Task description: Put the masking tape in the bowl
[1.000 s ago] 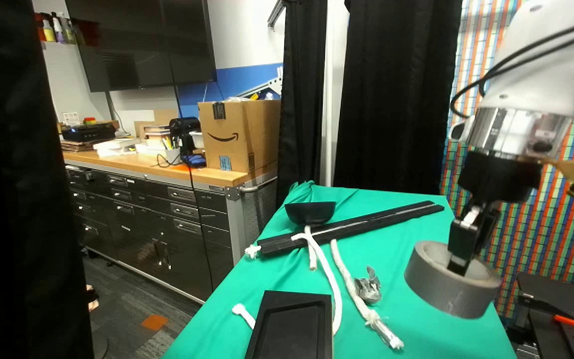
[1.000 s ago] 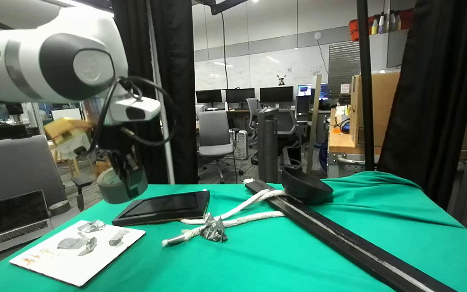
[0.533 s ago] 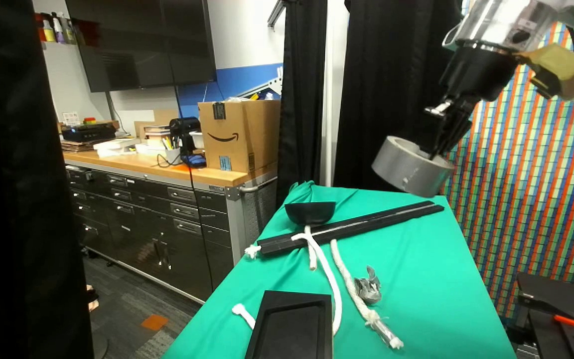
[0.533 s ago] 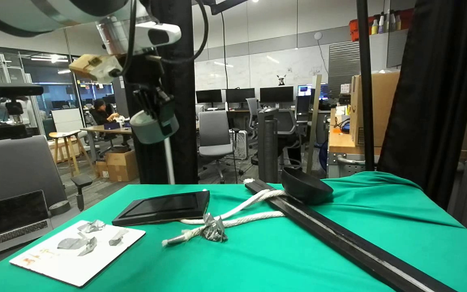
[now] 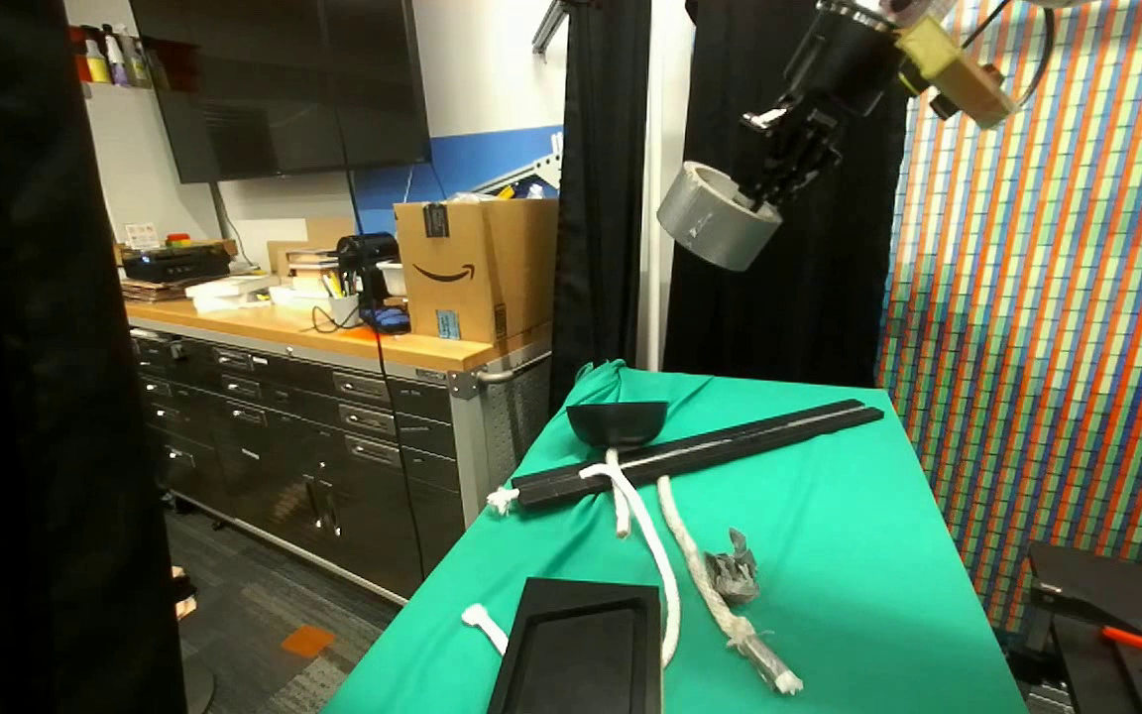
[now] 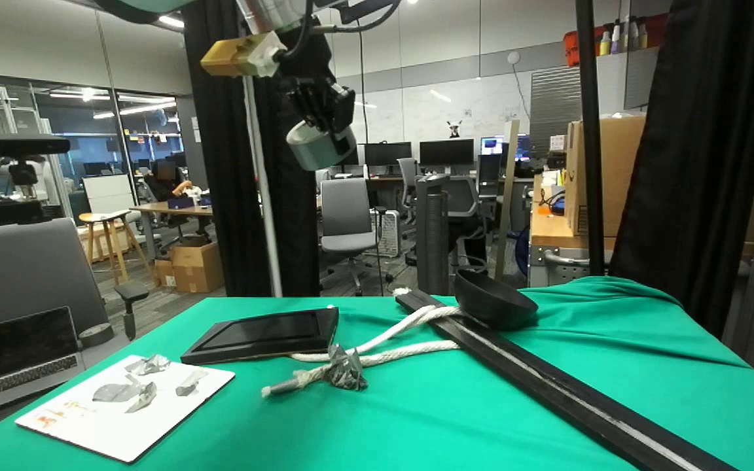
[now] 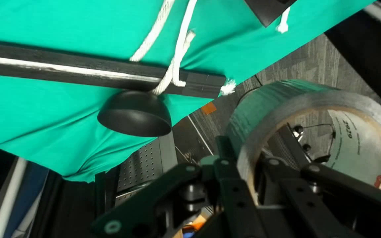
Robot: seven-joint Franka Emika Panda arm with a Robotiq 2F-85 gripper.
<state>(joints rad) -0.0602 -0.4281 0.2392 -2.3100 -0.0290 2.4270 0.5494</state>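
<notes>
We see the gripper (image 7: 243, 152) pinching one side of the gray tape (image 5: 715, 226), partly inside its hole, up high outside the dark bowl (image 7: 134, 114). That bowl sits tipped by the black stick (image 7: 88, 69).

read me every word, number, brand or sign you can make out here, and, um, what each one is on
"2929": inside the masking tape, in the wrist view; the fine print and red mark there are too blurred.
No words, only a curved-arrow logo: on the cardboard box, in an exterior view; its blue label is too small.
Orange marks on the white board: unreadable.
White card: too small.
Lit monitor: too small.
</notes>
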